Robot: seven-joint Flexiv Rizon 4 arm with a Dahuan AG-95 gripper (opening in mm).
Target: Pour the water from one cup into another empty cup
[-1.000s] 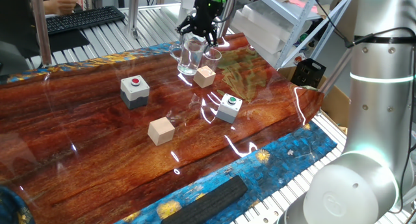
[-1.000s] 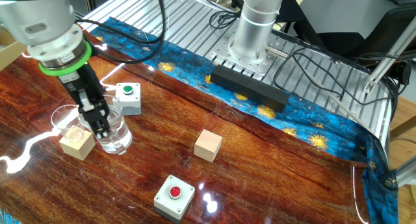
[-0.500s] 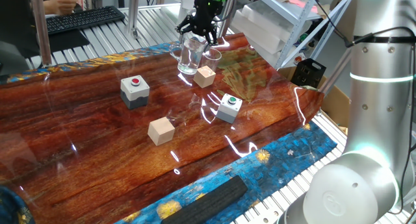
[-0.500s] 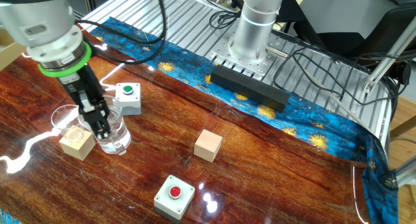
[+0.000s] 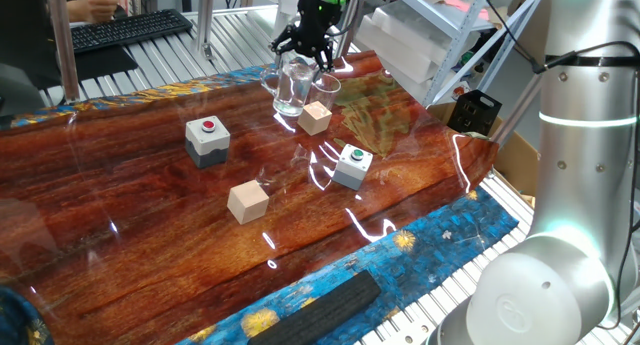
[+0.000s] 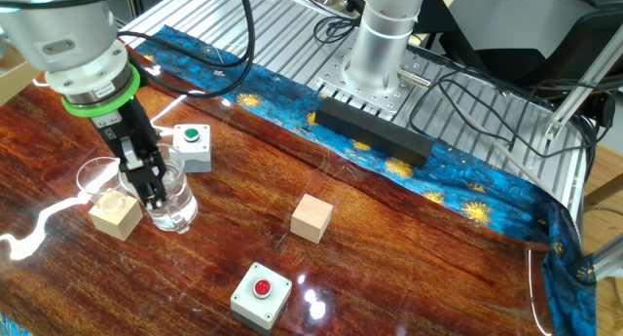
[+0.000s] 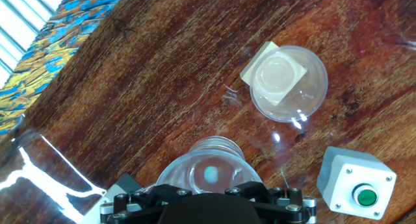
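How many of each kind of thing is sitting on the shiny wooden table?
Glass cups: 2, the handled mug and the smaller cup
Wooden cubes: 2, one alone, one by the cups
Button boxes: 2, red button and green button
Total: 6

No legible text, labels, brands, numbers or signs are showing in any view. The two button boxes, one with a red button (image 5: 208, 126) and one with a green button (image 5: 354, 154), are carrying no readable markings. The keyboard (image 5: 128, 28), lying beyond the red button box, is showing keys too small to read.
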